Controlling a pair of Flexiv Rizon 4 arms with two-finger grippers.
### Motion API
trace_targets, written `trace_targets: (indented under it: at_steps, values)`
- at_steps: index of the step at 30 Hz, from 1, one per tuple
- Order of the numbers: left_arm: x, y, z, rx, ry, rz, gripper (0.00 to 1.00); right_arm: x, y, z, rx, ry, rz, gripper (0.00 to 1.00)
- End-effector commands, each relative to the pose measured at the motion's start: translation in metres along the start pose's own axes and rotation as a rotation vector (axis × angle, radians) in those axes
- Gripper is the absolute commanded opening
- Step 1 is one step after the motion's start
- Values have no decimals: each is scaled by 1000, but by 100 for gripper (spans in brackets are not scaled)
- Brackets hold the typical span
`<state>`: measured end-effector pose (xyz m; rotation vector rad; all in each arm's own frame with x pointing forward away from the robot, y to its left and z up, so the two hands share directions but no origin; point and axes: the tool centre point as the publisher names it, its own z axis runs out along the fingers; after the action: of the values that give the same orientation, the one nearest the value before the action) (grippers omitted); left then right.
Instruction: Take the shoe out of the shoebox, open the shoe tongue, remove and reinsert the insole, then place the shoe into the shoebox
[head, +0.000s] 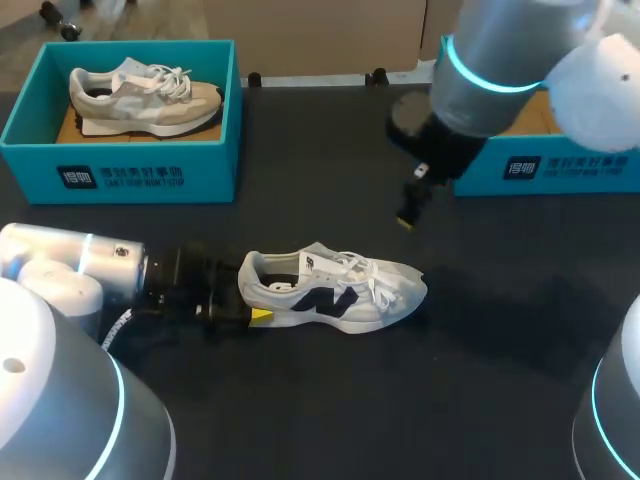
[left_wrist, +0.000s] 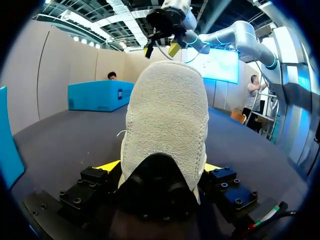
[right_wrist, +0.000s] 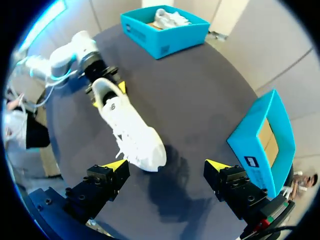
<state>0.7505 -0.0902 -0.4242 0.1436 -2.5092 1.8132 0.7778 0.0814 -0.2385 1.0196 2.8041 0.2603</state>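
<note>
A white shoe (head: 340, 295) with a dark logo lies on its sole on the black table, toe to the right. My left gripper (head: 252, 295) is shut on its heel; the left wrist view shows a yellow tip against each side of the heel (left_wrist: 167, 115). My right gripper (head: 408, 210) hangs open above the table, behind and to the right of the toe. Seen from the right wrist, the shoe (right_wrist: 130, 130) lies ahead of that gripper (right_wrist: 167, 167), its toe near one finger. A blue shoebox (head: 545, 170) stands at the back right, largely hidden by my right arm.
A second blue box (head: 120, 150) at the back left holds a beige shoe (head: 140, 95). Bare black tabletop lies in front of the white shoe and to its right.
</note>
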Motion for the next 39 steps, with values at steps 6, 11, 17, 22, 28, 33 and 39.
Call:
trace_targets:
  at_steps: [6, 11, 17, 22, 28, 33, 39]
  values:
    - [1, 0, -1, 0, -3, 0, 0, 17, 31, 41, 8, 3, 97, 100]
    - [1, 0, -1, 0, -3, 0, 0, 24, 39, 56, -13, 53, 141, 100]
    - [1, 0, -1, 0, -3, 0, 0, 29, 49, 71, -41, 117, 128, 100]
    - [1, 0, -1, 0, -3, 0, 0, 29, 49, 71, -41, 117, 128, 100]
    - [1, 0, -1, 0, -3, 0, 0, 29, 49, 71, -41, 117, 128, 100]
    - [1, 0, -1, 0, -3, 0, 0, 29, 49, 71, -41, 117, 128, 100]
    - [1, 0, -1, 0, -3, 0, 0, 40, 63, 60, 42, -59, 408, 100]
